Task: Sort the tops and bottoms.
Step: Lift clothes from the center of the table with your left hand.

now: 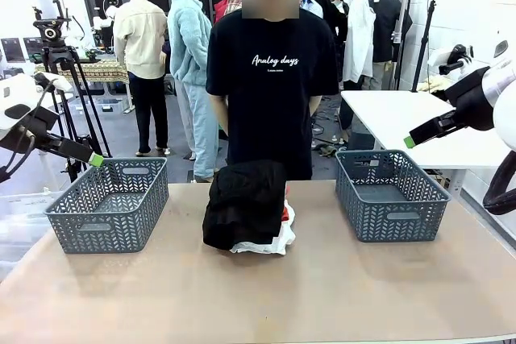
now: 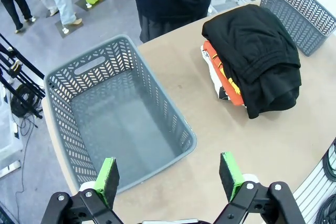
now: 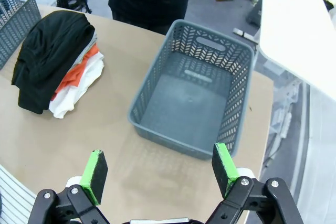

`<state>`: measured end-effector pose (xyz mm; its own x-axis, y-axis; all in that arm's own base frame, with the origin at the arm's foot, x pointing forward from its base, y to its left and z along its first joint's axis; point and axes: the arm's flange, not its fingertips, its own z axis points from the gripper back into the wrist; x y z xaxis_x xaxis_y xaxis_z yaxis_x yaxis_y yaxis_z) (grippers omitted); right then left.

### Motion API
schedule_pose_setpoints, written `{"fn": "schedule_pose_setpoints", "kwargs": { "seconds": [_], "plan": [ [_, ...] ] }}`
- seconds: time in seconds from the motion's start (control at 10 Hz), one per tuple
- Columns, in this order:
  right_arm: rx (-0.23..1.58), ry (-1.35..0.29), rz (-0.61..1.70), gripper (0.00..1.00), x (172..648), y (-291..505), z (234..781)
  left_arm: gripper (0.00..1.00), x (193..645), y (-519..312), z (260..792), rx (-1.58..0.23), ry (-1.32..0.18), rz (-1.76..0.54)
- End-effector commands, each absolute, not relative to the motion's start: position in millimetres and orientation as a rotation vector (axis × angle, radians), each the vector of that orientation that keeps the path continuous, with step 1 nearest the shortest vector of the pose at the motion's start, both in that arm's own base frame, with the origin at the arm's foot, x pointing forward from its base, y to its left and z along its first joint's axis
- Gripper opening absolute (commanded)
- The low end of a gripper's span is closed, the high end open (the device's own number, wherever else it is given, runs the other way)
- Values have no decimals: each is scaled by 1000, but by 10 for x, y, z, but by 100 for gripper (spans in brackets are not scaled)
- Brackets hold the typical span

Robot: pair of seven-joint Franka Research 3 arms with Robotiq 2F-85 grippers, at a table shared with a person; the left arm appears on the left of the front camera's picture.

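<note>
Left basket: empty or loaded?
Empty. The left basket shows a bare floor in the left wrist view; the clothes pile sits on the table, apart from it.

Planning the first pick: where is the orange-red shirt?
Front view: mid-table, between the left basket and right basket. The orange-red shirt lies under the black garment, over white shirts.

The left claw (image 2: 169, 177) hangs wide open over the near end of a grey basket (image 2: 163, 103). The basket sits on the brown desk (image 2: 210, 129). Near it is a pile of clothes: a black garment (image 2: 257, 51) on top, with an orange-red top (image 2: 223, 74) and a white top (image 2: 212, 72) under it.
</note>
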<state>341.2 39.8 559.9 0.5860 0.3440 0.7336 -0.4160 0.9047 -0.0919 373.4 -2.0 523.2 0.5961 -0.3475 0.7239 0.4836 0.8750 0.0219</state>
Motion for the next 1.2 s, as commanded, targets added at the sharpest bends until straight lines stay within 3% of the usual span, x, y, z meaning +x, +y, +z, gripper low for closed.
{"fn": "schedule_pose_setpoints", "kwargs": {
  "seconds": [0.0,0.5,0.6,1.1],
  "plan": [
    [102,-834,445,100,3413,399,5596,100,3739,-6,5222,-190,-797,-483],
    [102,-834,445,100,3413,399,5596,100,3734,-20,5232,-184,-797,-486],
    [102,-834,445,100,3413,399,5596,100,3798,-262,5291,-158,-846,-473],
    [102,-834,445,100,3413,399,5596,100,4332,-1561,5366,-156,-731,-583]
  ]
}}
